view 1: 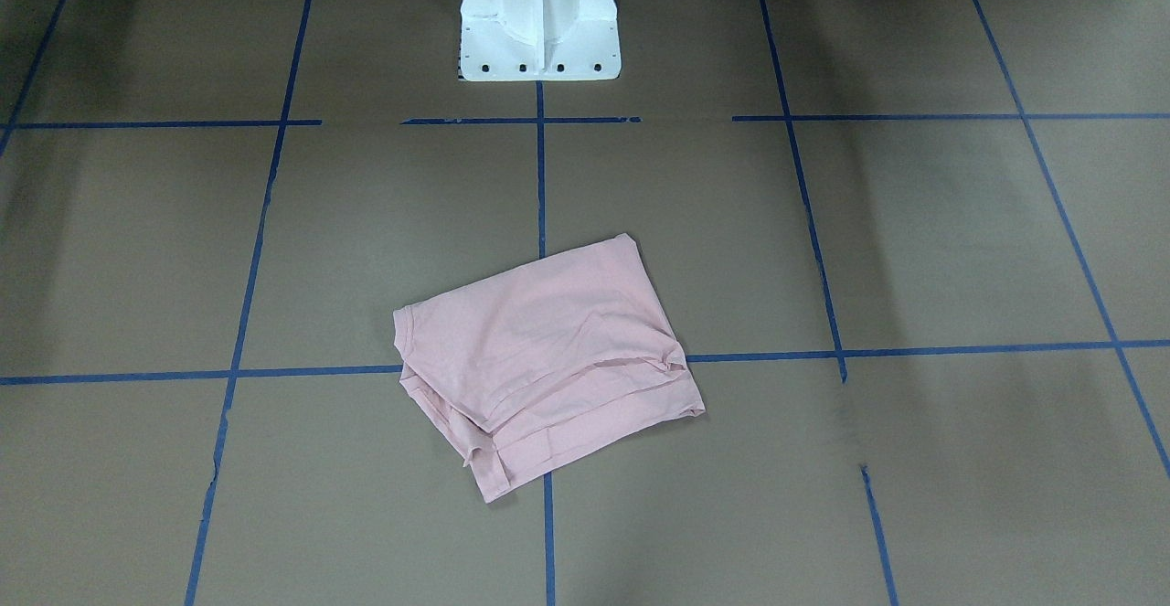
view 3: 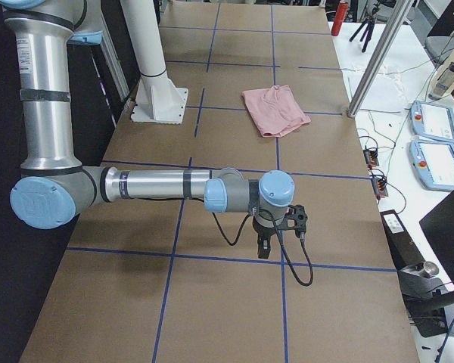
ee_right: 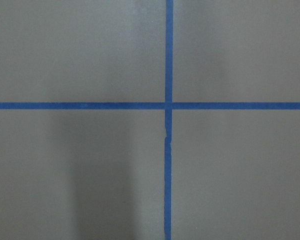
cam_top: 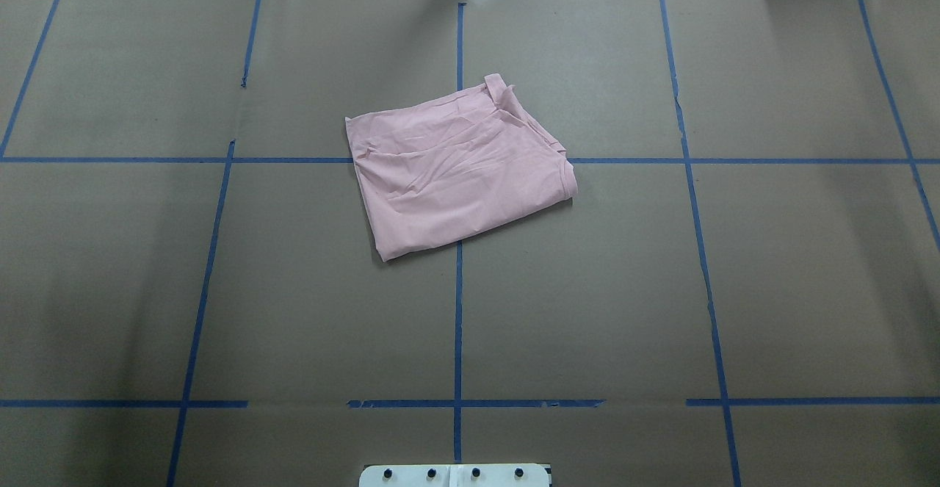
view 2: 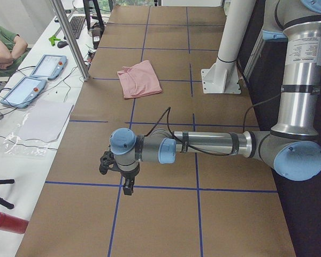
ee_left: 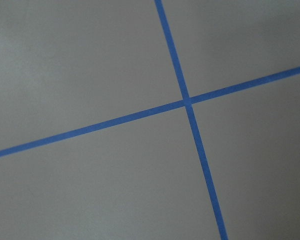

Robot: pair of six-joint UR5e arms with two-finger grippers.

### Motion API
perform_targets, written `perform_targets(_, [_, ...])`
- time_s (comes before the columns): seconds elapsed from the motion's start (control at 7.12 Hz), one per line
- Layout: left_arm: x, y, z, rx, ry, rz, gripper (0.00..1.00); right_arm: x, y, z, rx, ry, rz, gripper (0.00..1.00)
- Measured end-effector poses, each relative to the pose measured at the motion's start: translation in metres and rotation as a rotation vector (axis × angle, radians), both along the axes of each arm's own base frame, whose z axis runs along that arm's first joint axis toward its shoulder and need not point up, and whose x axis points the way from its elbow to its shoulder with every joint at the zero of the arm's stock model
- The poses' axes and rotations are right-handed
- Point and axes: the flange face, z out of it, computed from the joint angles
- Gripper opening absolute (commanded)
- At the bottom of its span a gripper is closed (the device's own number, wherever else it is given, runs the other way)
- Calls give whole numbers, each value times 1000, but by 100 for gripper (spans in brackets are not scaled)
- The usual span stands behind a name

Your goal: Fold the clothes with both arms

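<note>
T-shirt (cam_top: 459, 171) lies in a rumpled folded packet, seemingly near done; left gripper (view 2: 127, 188) and right gripper (view 3: 263, 249) hang well apart from it, jaws unreadable.

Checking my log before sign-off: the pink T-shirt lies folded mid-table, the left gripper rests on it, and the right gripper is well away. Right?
No. The left gripper is not on the T-shirt: the exterior left view shows it over the bare table, well away from it. The shirt does lie folded mid-table, and the right gripper is well away too.

Robotics lab: left arm (view 2: 208, 144) and right arm (view 3: 151, 184) over a tape-gridded table (view 2: 160, 214), teach pendants (view 2: 48, 66) alongside.
</note>
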Motion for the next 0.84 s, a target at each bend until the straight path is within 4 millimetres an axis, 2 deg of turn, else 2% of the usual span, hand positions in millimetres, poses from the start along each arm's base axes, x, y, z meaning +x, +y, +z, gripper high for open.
perform_targets(0.84, [0, -2, -2, -7, 7, -12, 100, 0, 0, 0, 0, 3, 0, 100])
